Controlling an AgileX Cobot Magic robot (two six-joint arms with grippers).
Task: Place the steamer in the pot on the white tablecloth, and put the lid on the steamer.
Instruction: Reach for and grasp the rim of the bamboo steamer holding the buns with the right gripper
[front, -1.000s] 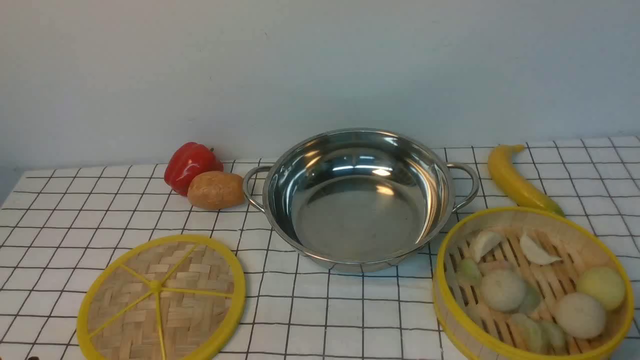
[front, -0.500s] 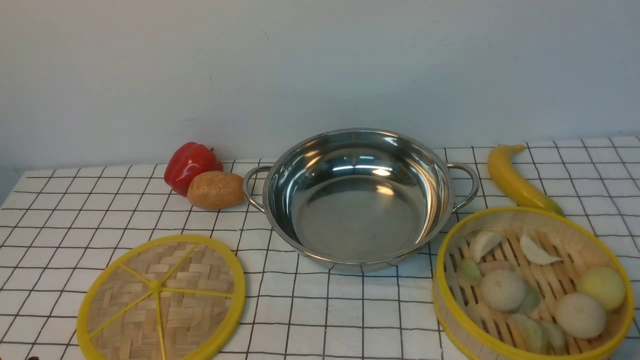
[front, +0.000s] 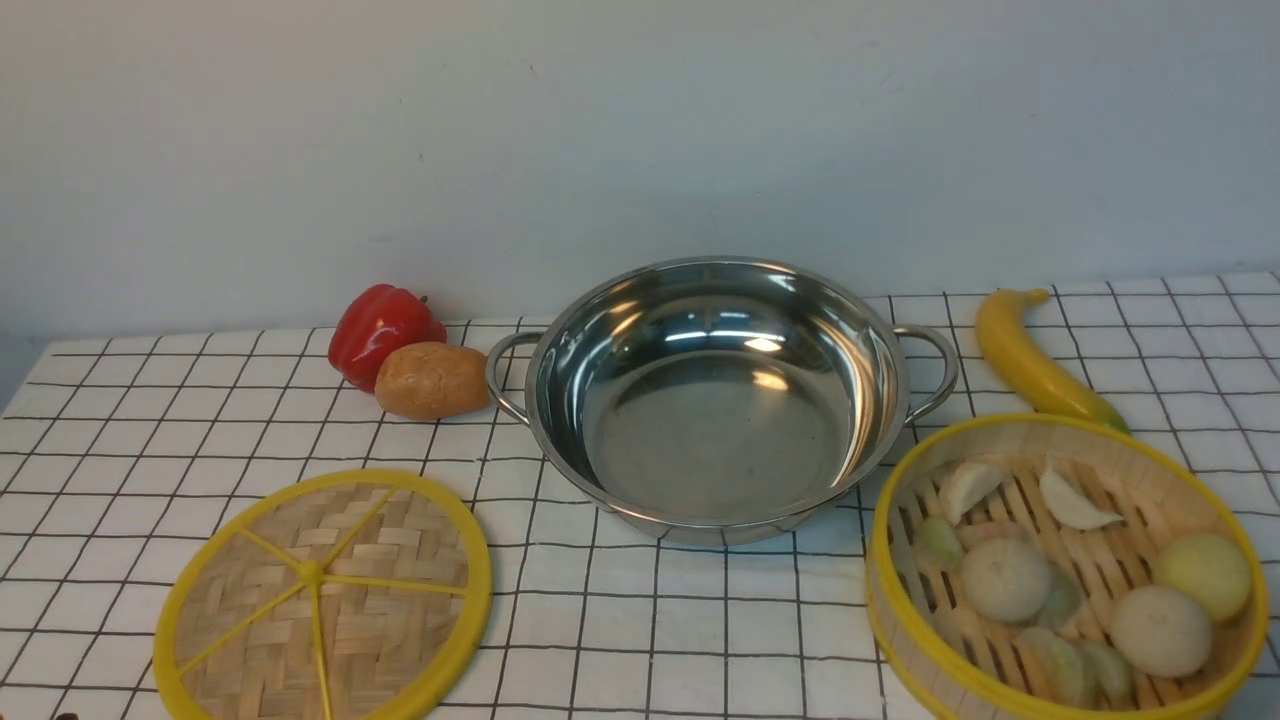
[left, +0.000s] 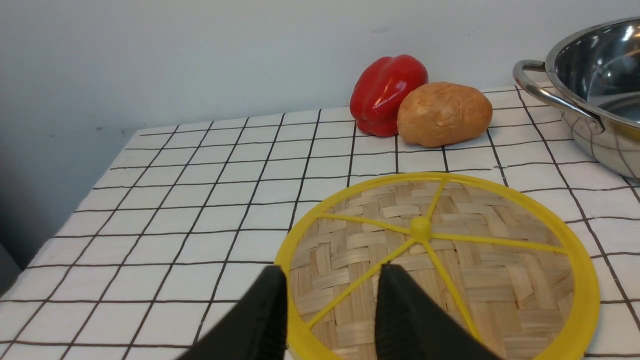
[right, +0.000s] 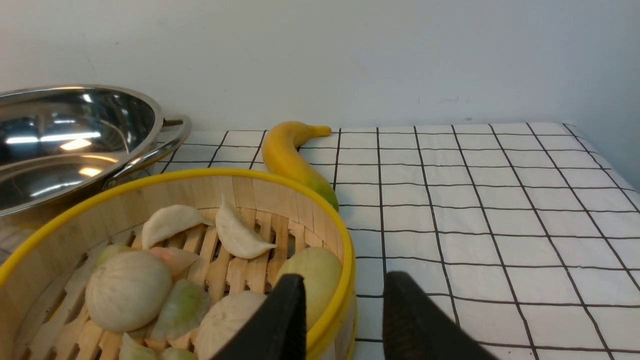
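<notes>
my right gripper (right: 344, 280), jaws part open, hovers short of the steamer (right: 165, 195), just beside the pot (front: 720, 430) on the white tablecloth (front: 700, 620); best to clamp squarely and lift level. my left gripper (left: 331, 272) hangs part open in front of the lid (front: 320, 595).

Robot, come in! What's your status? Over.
Left tool part open in front of lid; right tool part open short of steamer. Steamer beside pot, not in. Pot empty, nothing blocking.

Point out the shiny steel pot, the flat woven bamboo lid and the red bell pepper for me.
Shiny stainless-steel pot with two loop handles (front: 715, 440): front view, bare inner floor.
Flat round woven-bamboo lid with yellow rim (front: 312, 573): front view, yellow centre hub.
Red bell pepper (front: 380, 325): front view, its glossy side.
</notes>
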